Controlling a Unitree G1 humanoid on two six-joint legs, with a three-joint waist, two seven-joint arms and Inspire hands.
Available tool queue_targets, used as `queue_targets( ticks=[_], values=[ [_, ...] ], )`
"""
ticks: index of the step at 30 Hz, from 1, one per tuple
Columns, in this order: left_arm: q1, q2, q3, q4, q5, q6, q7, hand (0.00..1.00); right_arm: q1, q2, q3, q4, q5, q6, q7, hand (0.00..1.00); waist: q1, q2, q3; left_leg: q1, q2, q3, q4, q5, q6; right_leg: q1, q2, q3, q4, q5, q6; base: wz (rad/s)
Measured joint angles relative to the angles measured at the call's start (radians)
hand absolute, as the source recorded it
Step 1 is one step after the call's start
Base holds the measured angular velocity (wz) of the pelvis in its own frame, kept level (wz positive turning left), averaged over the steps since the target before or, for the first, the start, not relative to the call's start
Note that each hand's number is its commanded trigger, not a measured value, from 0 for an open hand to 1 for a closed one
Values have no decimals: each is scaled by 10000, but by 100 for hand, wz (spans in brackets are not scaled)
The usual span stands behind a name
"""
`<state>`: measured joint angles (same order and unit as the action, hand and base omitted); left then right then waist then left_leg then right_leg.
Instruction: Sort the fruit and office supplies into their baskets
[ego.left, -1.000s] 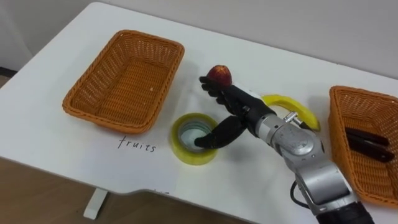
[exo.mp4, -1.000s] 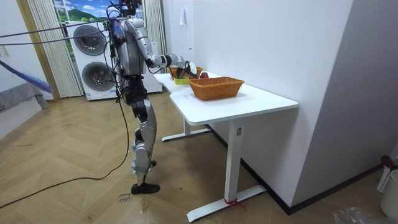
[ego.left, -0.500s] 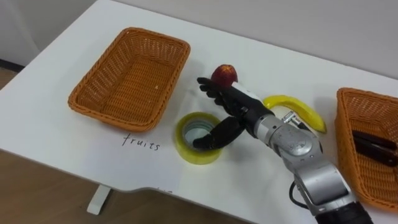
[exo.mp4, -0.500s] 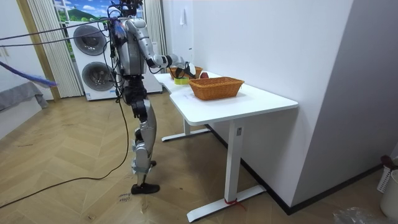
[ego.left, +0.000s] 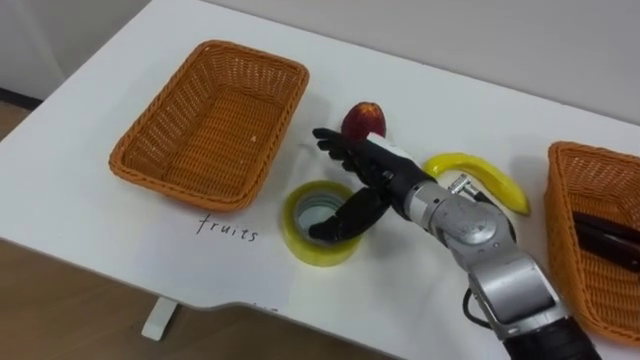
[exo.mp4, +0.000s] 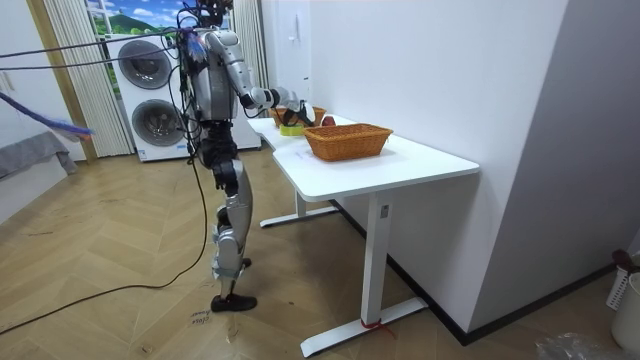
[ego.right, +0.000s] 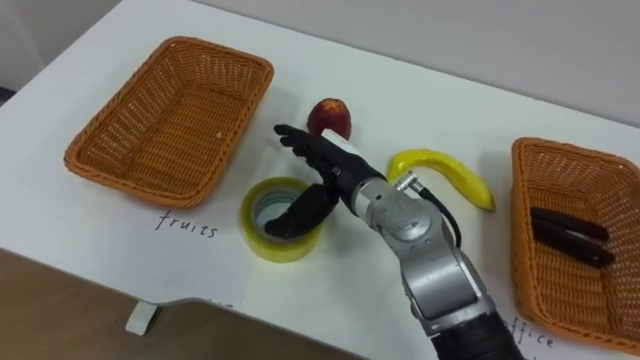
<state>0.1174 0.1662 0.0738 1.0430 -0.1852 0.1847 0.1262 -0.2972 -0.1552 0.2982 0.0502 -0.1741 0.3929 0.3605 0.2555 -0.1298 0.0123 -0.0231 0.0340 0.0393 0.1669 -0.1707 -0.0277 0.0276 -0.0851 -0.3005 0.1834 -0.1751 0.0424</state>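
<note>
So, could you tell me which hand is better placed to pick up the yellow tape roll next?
The right, most likely. The right hand hangs open directly over the yellow tape roll, its thumb seemingly dipping into the roll's hole, and the office basket lies on that same side of the table.

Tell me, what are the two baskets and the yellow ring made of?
The left basket and the right basket look like woven wicker or rattan: matte orange-brown strands criss-cross, with a braided rim. The yellow ring seems to be a roll of plastic tape: smooth, slightly shiny sides round a pale inner core, maybe cardboard.
</note>
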Motion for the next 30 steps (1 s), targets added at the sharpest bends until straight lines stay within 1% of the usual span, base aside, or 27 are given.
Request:
queue_targets(
  ticks=[2,5,6,8,16,19,22,24,27,29,30],
  values=[
    [3,-12,3,8,-10,-21,16,0,-27,32,74,351,-54,-34,-49,0,-2,11,10,54,-3,-12,0,0,0,71,0,-10,-18,0,0,2],
    [-1,-14,-7,43,-23,-67,35,0,-108,35,116,626,-68,-286,-209,0,-2,0,11,69,-3,-11,4,1,0,87,0,-10,-15,0,0,0],
    [5,-6,-27,80,-77,-112,101,0,-207,32,208,784,-69,-355,-280,0,-8,10,26,67,-3,-7,17,1,0,88,0,-10,-16,0,0,0],
    [15,-9,-33,81,-91,-112,180,0,-367,-15,345,1022,-73,-438,-401,0,-12,9,31,-5,-3,-10,52,1,0,87,0,-21,-16,0,0,0],
    [63,-9,-27,48,-80,-86,160,0,-481,-1,349,1310,-156,-462,-450,0,20,-14,29,-28,-5,-35,10,0,0,103,-1,-74,11,0,0,1],
    [78,-15,-24,-30,-71,-85,148,0,-473,2,349,1322,-212,-527,-450,0,8,-11,30,11,-6,-35,34,0,0,127,-1,-83,9,0,0,0],
    [105,-36,-25,-132,-61,-90,159,0,-474,25,361,1321,-470,-570,-455,0,9,-13,29,8,-6,-40,33,1,1,126,-1,-109,8,0,0,0],
    [123,-29,-95,-161,-64,-89,196,0,-480,46,511,1320,-1037,-660,-502,0,10,-12,29,10,-6,-40,33,1,1,126,0,-108,5,0,0,0],
    [195,-13,-192,-284,-61,-87,236,0,-500,63,732,1304,-1492,-666,-566,0,13,-12,29,11,-6,-40,35,1,1,126,0,-110,5,0,0,0],
    [186,-20,-205,-290,-62,-87,278,0,-515,63,833,1293,-1777,-654,-556,54,91,-8,28,3,-5,-33,31,0,0,86,1,-104,5,0,0,-5],
    [170,-42,-200,-289,-57,-83,341,0,-518,57,880,1290,-2053,-644,-497,100,169,-8,27,6,-5,-23,27,1,0,74,2,-97,5,0,0,-5]
  ],
)
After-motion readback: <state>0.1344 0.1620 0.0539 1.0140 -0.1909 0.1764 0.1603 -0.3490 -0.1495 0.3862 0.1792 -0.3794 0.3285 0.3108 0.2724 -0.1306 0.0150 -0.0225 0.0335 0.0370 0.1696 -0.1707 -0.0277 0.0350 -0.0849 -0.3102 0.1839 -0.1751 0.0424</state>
